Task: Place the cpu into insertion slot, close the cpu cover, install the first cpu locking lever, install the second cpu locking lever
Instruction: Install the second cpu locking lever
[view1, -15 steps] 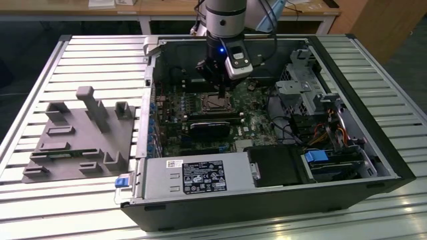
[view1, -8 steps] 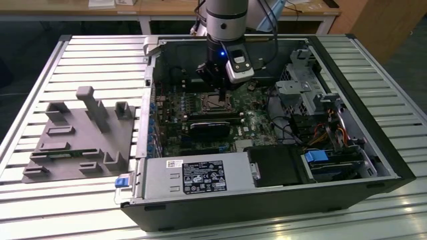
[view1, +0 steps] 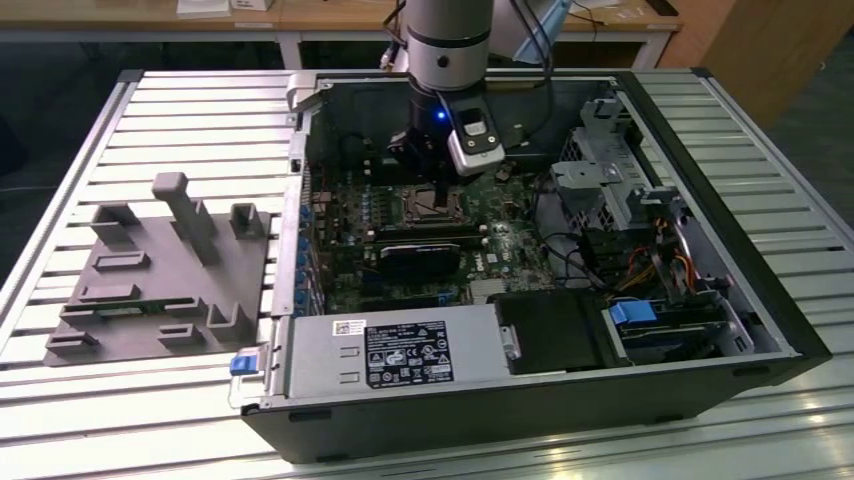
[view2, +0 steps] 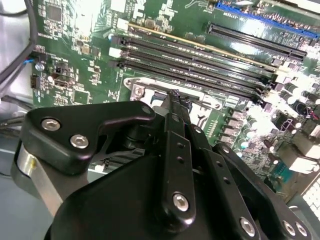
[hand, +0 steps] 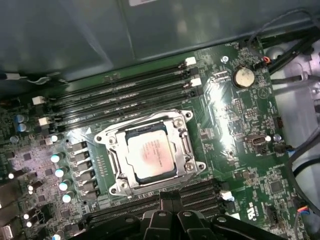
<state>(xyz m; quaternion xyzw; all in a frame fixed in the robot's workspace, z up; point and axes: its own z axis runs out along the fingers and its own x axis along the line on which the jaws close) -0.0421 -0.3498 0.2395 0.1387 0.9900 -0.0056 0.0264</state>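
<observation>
Nearest the camera in the exterior view, at the lower centre of the frame, the grey power supply (view1: 387, 355) spans the front edge of the open computer case (view1: 781, 330), which lies on a slatted metal worktop (view1: 174, 120). At the left of the frame a grey fixture block (view1: 160, 275) with upright posts sits close beside the case, with bare slats around it.

Further in, the green motherboard (view1: 387, 250) fills the case floor. The insertion slot (view1: 424, 203) sits near the frame's centre, with a black heatsink-like block (view1: 416, 260) just below it and a tangle of cables (view1: 587, 260) and a drive cage (view1: 607, 170) crowding the right side. The gripper (view1: 416, 160) hangs directly above the slot, close to the case's far wall.

In the first wrist view the cpu (hand: 150, 156) lies flat inside the insertion slot (hand: 186, 150), its pale top showing through the window of the cpu cover (hand: 112, 137), which lies down over it. Long black memory slots (hand: 120, 97) run just beside the socket's far side and more lie by its near side, leaving little room. A coin cell (hand: 244, 76) sits at the upper right.

In the second wrist view the gripper (view2: 175, 100) hides most of the socket; its jaws appear together at one narrow tip, holding nothing. The locking levers are hard to make out.
</observation>
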